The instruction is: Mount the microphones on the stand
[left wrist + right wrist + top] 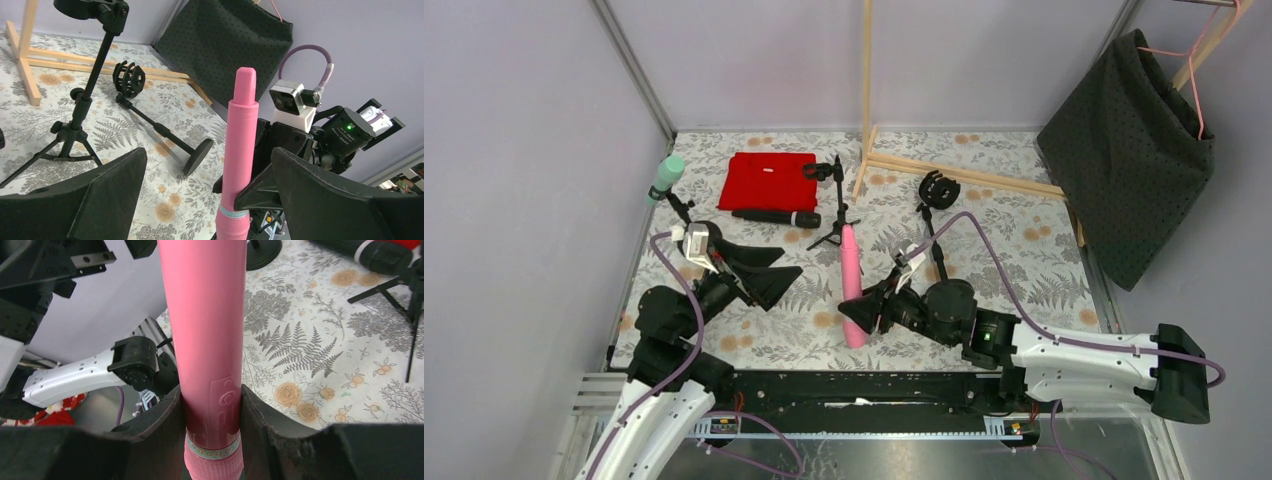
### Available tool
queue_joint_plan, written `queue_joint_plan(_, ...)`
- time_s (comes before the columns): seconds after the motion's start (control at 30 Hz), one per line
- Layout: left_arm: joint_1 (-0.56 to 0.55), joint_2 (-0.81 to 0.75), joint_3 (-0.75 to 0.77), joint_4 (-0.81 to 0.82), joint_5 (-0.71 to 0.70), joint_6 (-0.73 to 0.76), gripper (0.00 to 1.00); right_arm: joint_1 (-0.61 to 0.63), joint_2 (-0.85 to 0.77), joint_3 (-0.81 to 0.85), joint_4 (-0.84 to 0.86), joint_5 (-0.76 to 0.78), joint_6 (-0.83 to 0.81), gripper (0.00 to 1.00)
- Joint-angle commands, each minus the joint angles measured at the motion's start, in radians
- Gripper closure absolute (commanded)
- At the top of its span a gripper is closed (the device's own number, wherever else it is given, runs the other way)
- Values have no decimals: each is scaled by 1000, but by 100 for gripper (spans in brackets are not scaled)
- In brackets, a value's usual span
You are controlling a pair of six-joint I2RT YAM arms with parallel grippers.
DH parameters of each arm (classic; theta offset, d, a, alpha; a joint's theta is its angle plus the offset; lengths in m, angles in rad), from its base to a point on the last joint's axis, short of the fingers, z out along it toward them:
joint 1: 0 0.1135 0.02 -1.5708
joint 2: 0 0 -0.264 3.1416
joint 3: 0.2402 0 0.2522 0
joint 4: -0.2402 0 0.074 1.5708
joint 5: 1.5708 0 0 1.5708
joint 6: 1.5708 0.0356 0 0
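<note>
My right gripper (864, 308) is shut on the pink microphone (851, 270) near its head and holds it above the table, handle pointing away; the right wrist view shows the pads (167, 420) clamped on its body (205, 315). My left gripper (792, 265) is open and empty, left of the pink microphone (239, 145), which stands between the spread fingers' line in the left wrist view (208, 152). The mint green microphone (665, 177) sits in a small stand at back left. The black microphone (776, 216) lies by a tripod stand (837, 205). A round-base clip stand (937, 195) is at centre right.
A red cloth (769, 180) lies at the back. A wooden frame (871, 150) stands behind the stands, with its base rail running right. A dark dotted cloth (1129, 150) hangs on a hanger at the right. Walls close in the table on three sides.
</note>
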Motion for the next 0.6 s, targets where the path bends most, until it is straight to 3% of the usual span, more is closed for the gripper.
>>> queue_joint_plan(0.0,-5,16,-26,120,33,-48,1,8,-72,8,27,117,32,100)
queue_joint_plan(0.13,-44,45,-54,138,-28,-28,1,8,-142,10,-71,183,17,100)
queue_joint_plan(0.23,-134,101,-61,163,-124,1,1,8,-194,7,-135,233,9,100)
queue_joint_plan(0.33,-313,174,-58,209,-285,47,1,8,-242,3,-196,274,9,100)
queue_joint_plan(0.5,-721,346,-31,353,-633,170,1,8,-317,0,-310,300,15,100)
queue_joint_plan(0.57,-805,386,-28,419,-712,195,1,8,-341,7,-365,297,19,100)
